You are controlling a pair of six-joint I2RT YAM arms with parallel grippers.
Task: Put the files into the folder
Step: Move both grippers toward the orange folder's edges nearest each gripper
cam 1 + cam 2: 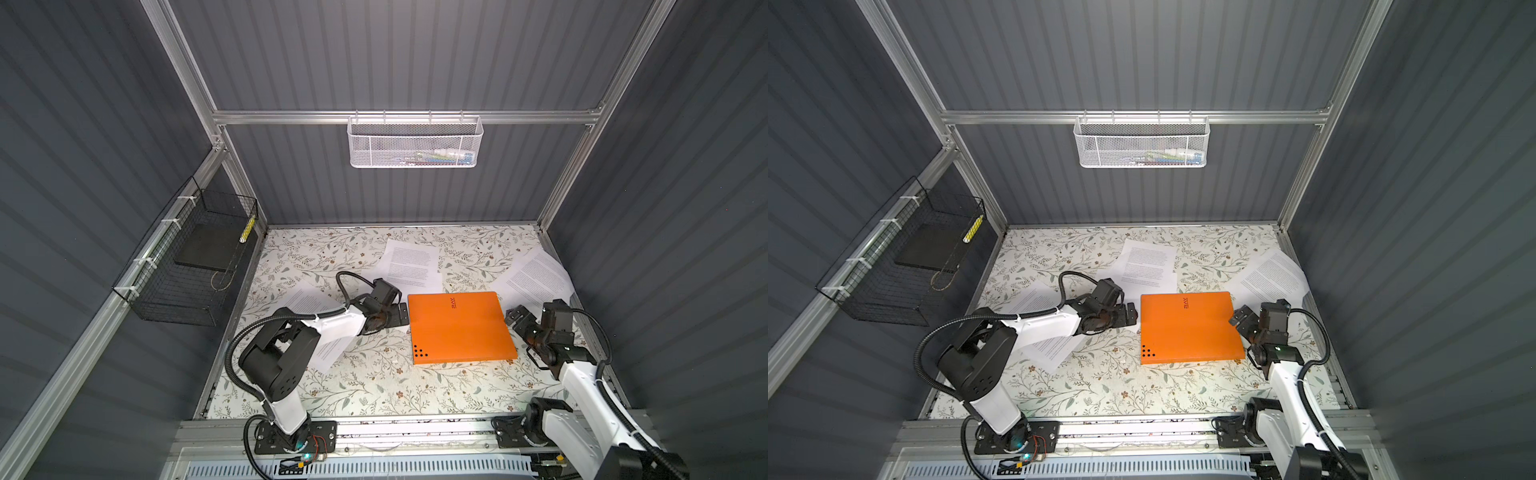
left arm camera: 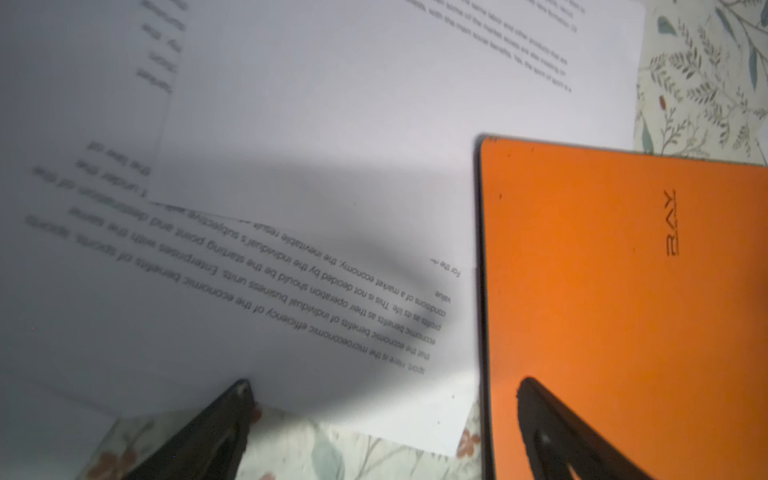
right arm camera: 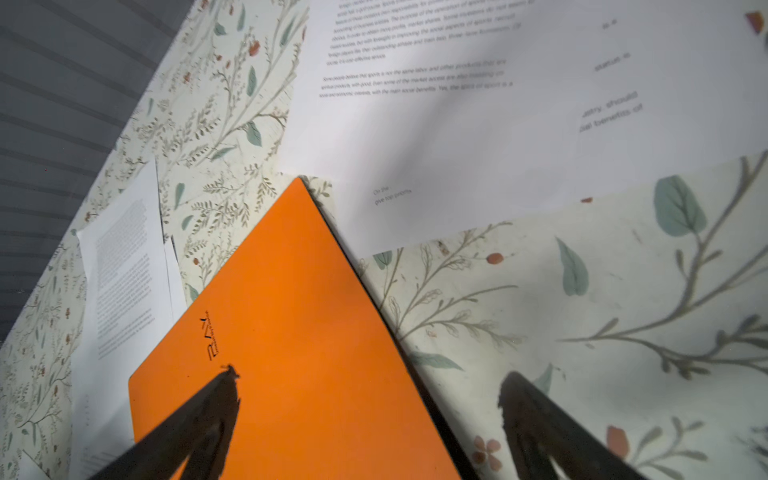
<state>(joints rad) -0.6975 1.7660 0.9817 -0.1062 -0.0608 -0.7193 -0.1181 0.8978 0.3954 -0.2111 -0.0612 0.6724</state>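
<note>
- Two grippers flank the folder [image 1: 459, 328] in both top views. It lies shut and flat on the table [image 1: 374, 386], right of the middle, orange cover up, with black dots at its near left corner.
- The left gripper [image 1: 402, 314] sits at the folder's left edge, jaws spread wide and holding nothing. The right gripper [image 1: 516, 322] sits at the right edge near the far corner, also wide apart and empty.
- Loose sheets [image 1: 411, 262] lie around the table: some just behind the folder, one at the far right with its edge curled up against the wall, one under the left arm.
- A white basket [image 1: 374, 145] hangs on the back wall. A black basket [image 1: 166, 291] on the left wall holds a dark slab [image 1: 203, 249].
- Left wrist view: the fingers [image 2: 208, 436] stand far apart, one over the folder [image 2: 623, 311] cover, the other at the edge of overlapping sheets [image 2: 291, 124] that reach the folder's side. Nothing is gripped.
- Right wrist view: the fingers [image 3: 208, 407] are spread wide, one over the folder [image 3: 299, 332], the other over bare table [image 3: 582, 311], with the folder's edge running between them. Sheets [image 3: 436, 124] lie beyond its corner.
</note>
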